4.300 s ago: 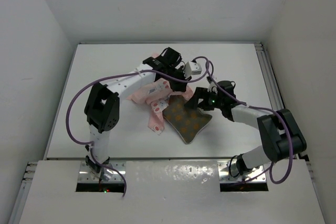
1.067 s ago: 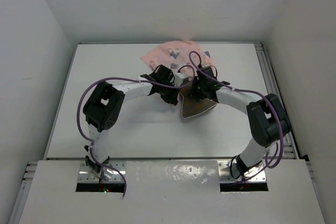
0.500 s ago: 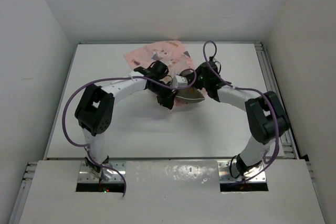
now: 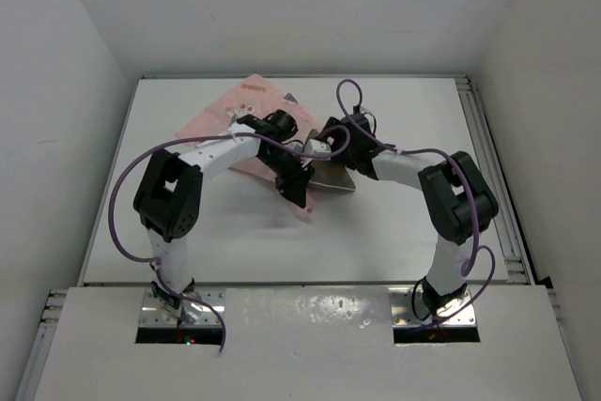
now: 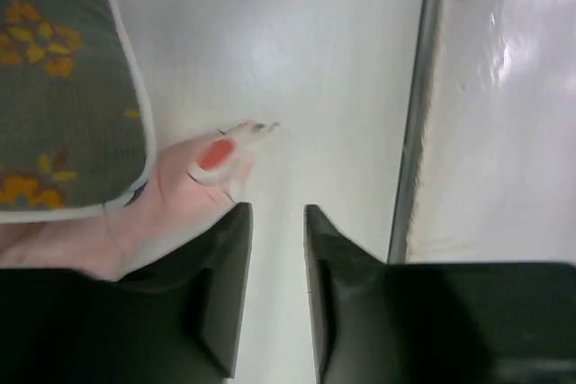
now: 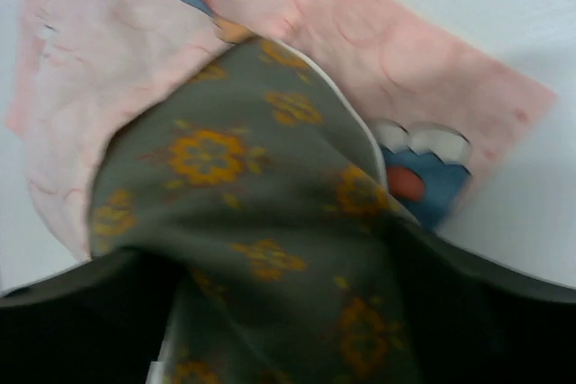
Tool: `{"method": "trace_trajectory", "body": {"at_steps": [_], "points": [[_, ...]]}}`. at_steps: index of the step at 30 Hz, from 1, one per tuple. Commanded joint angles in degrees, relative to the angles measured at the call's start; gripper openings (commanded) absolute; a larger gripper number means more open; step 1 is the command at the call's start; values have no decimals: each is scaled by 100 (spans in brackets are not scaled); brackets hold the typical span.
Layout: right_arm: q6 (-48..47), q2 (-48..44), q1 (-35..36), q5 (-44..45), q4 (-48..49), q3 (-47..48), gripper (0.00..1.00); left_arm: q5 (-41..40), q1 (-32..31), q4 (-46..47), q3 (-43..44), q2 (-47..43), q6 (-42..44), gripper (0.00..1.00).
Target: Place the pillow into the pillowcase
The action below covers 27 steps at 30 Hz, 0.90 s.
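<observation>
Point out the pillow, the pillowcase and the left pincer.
pillow [image 6: 270, 222], right wrist view, dotted face.
pillowcase [image 6: 432, 78], right wrist view, flat pink panel beyond the pillow.
left pincer [image 5: 277, 222], left wrist view, gap between the fingertips.

no readable text, labels, brands or numbers in any view

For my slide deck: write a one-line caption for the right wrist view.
Right gripper feeding the olive, orange-dotted pillow into the open pink pillowcase.
</observation>
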Motion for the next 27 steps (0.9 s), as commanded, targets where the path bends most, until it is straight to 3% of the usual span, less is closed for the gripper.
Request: {"method": "trace_trajectory", "body": {"at_steps": [1,3,6,7,8,9,11,13,14,16,19,20,23,27], "points": [[-1155,-534,-105,-268,-107,-366,99,303,171,-485,78,-267,442,35],[-1771,-956,-263,-347,-570,-297,99,93,197,-765,122,-258,688,47],[-2229,-1370,-500,-304,-1003,-78,96,-224,215,-934,96,-319,821,54],[-2265,-1440,-588,-321,-1152,-42,87,-311,198,-908,70,-345,821,56],[-2213,-1484,-728,-356,-1188,-7,63,-504,128,-881,79,-415,838,56],[-2160,-1502,-791,-400,-1232,54,51,-654,75,-786,87,-468,873,56],[-1932,-1389,-940,-462,-1294,177,37,-1170,-205,-653,52,-608,1110,54],[-1808,-951,-976,-427,-1487,502,42,-1541,-425,-320,-166,-688,1321,54],[-1738,-722,-1002,-349,-1635,686,60,-1900,-635,-14,-263,-767,1566,54],[-1711,59,-1002,-155,-2250,1432,62,-2279,-856,382,-622,-855,1787,56],[-1641,1024,-1011,293,-2980,2364,72,-2659,-1138,1156,-1001,-1057,2365,69],[-1650,1220,-994,355,-3095,2532,75,-2589,-1156,1323,-1046,-1049,2455,79],[-1641,1810,-932,478,-3377,2920,78,-2527,-1174,1999,-1213,-891,2640,95],[-1746,2110,-818,531,-3561,2991,77,-2615,-1270,2940,-1784,-777,2641,98]]}}
